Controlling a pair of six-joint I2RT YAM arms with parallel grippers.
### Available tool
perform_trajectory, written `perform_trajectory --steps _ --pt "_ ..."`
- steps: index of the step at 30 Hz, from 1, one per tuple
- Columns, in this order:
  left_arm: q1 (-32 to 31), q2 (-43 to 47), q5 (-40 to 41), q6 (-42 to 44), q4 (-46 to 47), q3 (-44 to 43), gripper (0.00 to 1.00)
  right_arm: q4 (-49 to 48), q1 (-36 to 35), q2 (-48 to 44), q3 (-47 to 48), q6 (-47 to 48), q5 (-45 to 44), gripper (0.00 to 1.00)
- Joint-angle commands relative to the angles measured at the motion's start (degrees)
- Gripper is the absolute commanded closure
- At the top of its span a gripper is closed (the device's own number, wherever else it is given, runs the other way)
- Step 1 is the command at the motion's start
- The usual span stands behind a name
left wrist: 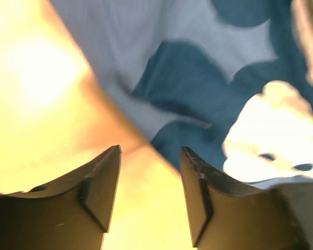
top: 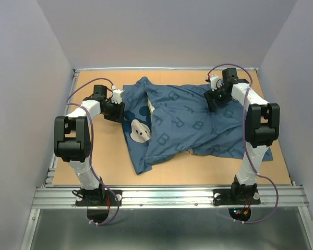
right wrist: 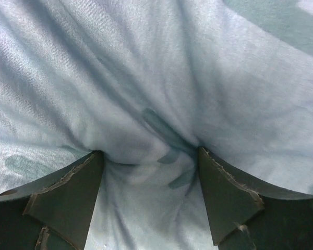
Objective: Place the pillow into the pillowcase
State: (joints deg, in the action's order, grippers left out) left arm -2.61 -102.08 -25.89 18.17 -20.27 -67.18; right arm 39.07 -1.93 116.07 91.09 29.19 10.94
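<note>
item: pillowcase [top: 198, 125], blue cloth, spread crumpled across the middle of the table [top: 208, 174]. print: dark letters "b" and "r" readable from above, others too creased to read; one mouse face [top: 141, 131] near its left end.

item: pillow [top: 152, 107], only a pale sliver showing at a gap in the cloth towards the left; the case lies plump over the rest.

item: left gripper [top: 118, 110], at the case's left edge, fingers parted, nothing between them, bare table below.

item: right gripper [top: 214, 100], pressed down into the case a little right of its middle, fingers spread wide, a pucker of cloth bulging between them.
</note>
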Motion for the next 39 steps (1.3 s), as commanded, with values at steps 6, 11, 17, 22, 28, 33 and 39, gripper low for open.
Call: perform_trajectory --steps 6,11,17,22,28,33,39 --pt "-0.99 10.31 -2.94 -0.95 6.11 1.17 0.39 4.79 -10.55 -13.85 12.09 -15.02 5.14 0.17" --pt "-1.96 12.61 -3.55 -7.35 13.15 2.32 0.31 1.81 -21.52 -13.24 13.94 -19.35 0.24 0.11" --pt "-2.57 6.82 -6.02 -13.07 16.40 2.40 0.33 1.10 -31.45 -5.53 18.58 -20.49 -5.40 0.11" --pt "-1.87 5.40 -6.19 -16.06 18.33 4.85 0.36 -1.44 -40.32 1.34 22.64 -20.40 -19.94 0.06" --pt "1.11 11.02 -5.31 -20.35 21.31 9.25 0.33 -3.73 -44.21 9.25 23.53 -21.89 -30.79 0.00" --pt "1.91 17.44 -4.43 -20.81 23.34 11.98 0.27 -3.83 -44.30 12.95 19.92 -24.09 -31.77 0.00" --pt "1.82 21.92 -3.99 -21.07 25.72 14.44 0.27 -4.62 -42.89 17.16 15.62 -26.02 -32.74 0.13"
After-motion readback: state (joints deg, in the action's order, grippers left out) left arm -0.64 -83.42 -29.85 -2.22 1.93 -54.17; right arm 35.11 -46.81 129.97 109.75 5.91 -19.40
